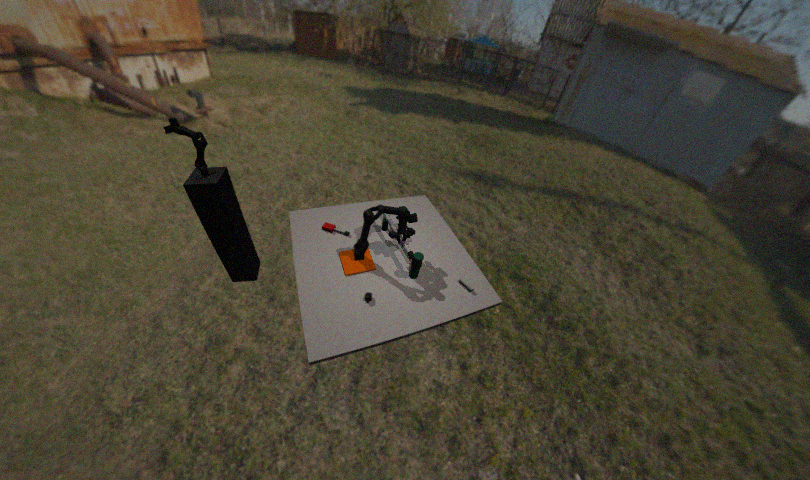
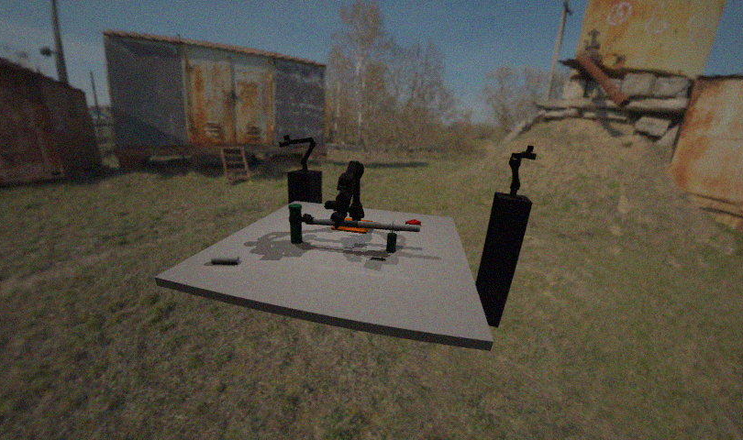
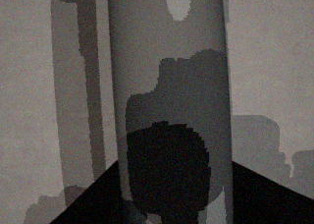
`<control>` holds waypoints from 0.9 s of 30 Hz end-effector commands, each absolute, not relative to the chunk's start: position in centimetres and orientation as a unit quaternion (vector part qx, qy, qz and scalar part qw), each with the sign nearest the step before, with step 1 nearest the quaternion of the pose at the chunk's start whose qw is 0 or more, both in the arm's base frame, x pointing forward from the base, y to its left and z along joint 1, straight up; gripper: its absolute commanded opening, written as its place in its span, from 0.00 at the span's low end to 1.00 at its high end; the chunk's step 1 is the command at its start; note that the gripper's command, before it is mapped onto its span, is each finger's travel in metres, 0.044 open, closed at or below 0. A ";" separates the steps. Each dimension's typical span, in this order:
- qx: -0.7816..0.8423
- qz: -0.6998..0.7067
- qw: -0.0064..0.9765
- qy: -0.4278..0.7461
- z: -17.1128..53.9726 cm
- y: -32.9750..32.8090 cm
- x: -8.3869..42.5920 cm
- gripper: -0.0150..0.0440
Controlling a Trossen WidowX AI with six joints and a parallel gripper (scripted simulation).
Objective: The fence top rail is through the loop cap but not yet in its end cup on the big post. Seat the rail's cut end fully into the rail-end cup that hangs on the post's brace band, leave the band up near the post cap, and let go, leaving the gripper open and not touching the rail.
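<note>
The flat pale grey square slab (image 1: pixel 338 321) (image 2: pixel 331 305) carries the black jointed arm (image 1: pixel 367 228) (image 2: pixel 355 188). Next comes the long grey cylindrical rail (image 2: pixel 386 225) (image 3: pixel 172 32), raised and spanning from the dark end cup (image 1: pixel 410 255) (image 2: pixel 307 219) by the tall green capped post (image 1: pixel 416 265) (image 2: pixel 294 225) past the short green post (image 1: pixel 385 223) (image 2: pixel 391 242). Smallest, the black two-fingered gripper (image 2: pixel 337 222) is closed on the rail partway along.

The rail looks lined up at the cup, perhaps entering; full seating (the real test) I cannot confirm. Checking depth, releasing and backing off remain. The exterior view shows the rail's span; the wrist view shows both fingers flanking it, but no cup.
</note>
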State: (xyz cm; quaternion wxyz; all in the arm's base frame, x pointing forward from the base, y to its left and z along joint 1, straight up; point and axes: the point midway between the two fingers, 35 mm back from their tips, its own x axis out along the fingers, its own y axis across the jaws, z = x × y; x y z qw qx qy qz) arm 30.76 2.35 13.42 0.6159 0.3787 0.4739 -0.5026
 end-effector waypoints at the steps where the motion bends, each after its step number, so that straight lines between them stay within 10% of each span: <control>1: 0.379 -0.502 0.617 0.473 13.5 2.2 30.8 0.25; 27: 0.379 -0.502 0.617 0.473 13.5 1.3 31.1 0.25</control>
